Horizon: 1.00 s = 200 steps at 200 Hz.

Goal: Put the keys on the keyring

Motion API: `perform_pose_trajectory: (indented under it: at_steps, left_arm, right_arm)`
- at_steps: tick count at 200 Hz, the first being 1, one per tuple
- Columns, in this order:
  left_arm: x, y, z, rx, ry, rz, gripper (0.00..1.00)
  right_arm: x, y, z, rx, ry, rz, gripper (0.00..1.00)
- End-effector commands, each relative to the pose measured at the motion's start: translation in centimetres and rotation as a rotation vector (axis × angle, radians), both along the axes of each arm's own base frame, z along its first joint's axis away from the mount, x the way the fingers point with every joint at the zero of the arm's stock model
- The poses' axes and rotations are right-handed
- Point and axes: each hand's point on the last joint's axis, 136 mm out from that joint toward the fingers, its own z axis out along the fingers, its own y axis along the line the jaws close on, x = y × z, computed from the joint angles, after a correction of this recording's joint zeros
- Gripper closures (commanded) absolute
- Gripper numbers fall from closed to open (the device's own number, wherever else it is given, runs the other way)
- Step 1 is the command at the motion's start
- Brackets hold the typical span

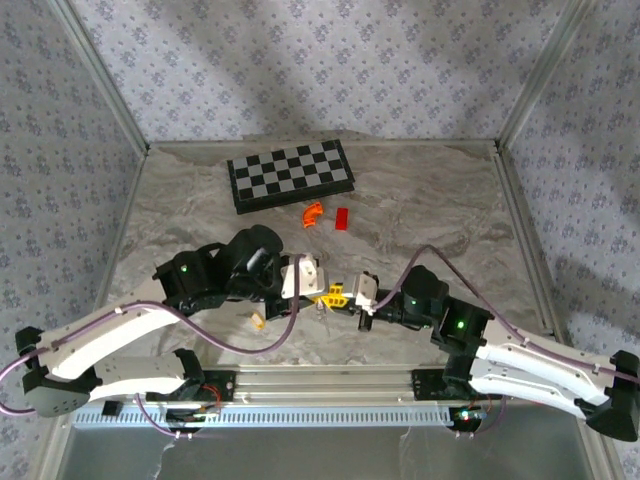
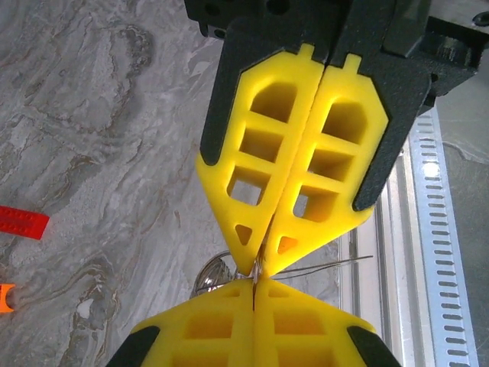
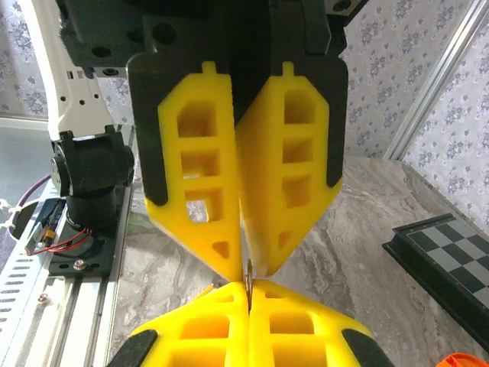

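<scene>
Left fingers (image 2: 306, 306): clenched on thin silvery ring of keyring (image 2: 212, 275), tip to tip with right.
Right fingers (image 2: 325, 228): clenched on same ring.
Key (image 1: 258, 321): lying on surface (image 1: 430, 200), left of the fingers.

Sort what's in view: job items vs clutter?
Job: key; keyring, its silvery ring at the shut tips of left gripper and right gripper.
Lying about: checkerboard, orange curved piece, red block.

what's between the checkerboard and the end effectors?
An orange curved piece and a red block, side by side, not touching; top external view.
</scene>
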Motion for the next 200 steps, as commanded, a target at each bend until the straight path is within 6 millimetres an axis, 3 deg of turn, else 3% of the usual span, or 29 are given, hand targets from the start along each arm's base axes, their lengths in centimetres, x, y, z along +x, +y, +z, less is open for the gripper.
perform_pose_trajectory:
  at_steps: [1, 38, 76, 158, 200]
  left_arm:
    - [-0.4, -0.2, 3.7, -0.209, -0.052, 0.009, 0.75]
    - [-1.2, 0.0, 5.0, -0.439, -0.025, 0.024, 0.74]
    - [-2.4, 0.1, 5.9, -0.553, 0.023, -0.018, 0.69]
    - [-2.4, -0.9, 7.7, -0.649, 0.005, -0.053, 0.7]
    - [-2.3, -1.3, 7.3, -0.637, 0.018, -0.055, 0.73]
  right_arm:
    - [-0.9, -0.5, 2.0, 0.09, -0.032, 0.032, 1.0]
    - [-2.4, -1.3, 4.6, 0.273, 0.015, 0.132, 1.0]
    - [-2.0, -2.0, 6.3, 0.412, 0.068, 0.176, 1.0]
    - [-2.4, -1.8, 6.5, 0.426, 0.086, 0.223, 1.0]
    - [-2.6, -1.9, 6.5, 0.423, 0.077, 0.233, 1.0]
